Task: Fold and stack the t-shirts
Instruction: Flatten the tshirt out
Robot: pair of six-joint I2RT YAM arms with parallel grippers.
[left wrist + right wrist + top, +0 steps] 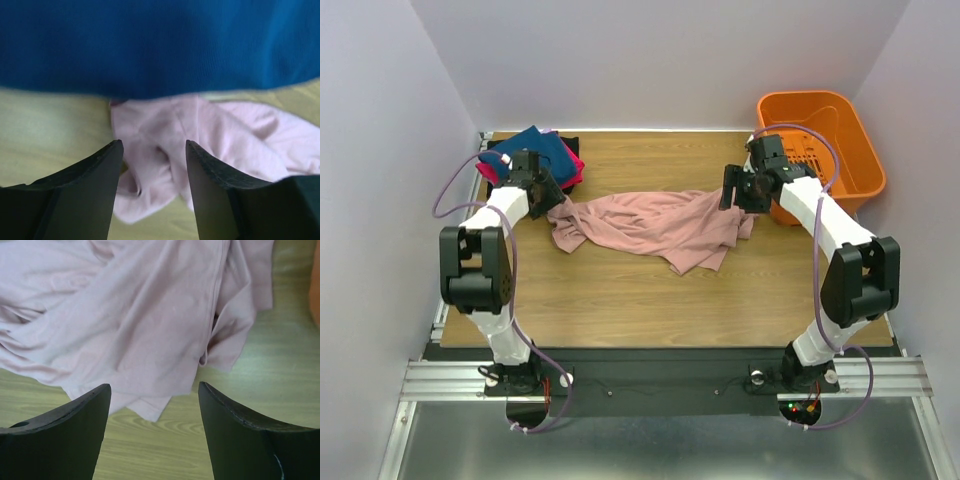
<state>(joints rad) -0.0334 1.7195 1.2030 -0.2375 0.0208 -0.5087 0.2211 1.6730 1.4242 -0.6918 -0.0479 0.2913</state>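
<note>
Left gripper (pixel 153 145) and right gripper (pixel 153 386) are hanging released at opposite ends of the crumpled pink t-shirt (pixel 650 225) mid-frame. Pinching single-layer edges is looking wisest.

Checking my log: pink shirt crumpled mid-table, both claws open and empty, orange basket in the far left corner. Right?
No. The top external view shows the orange basket in the far right corner. The pink shirt is crumpled mid-table, and the left claw and right claw are open and empty.
</note>
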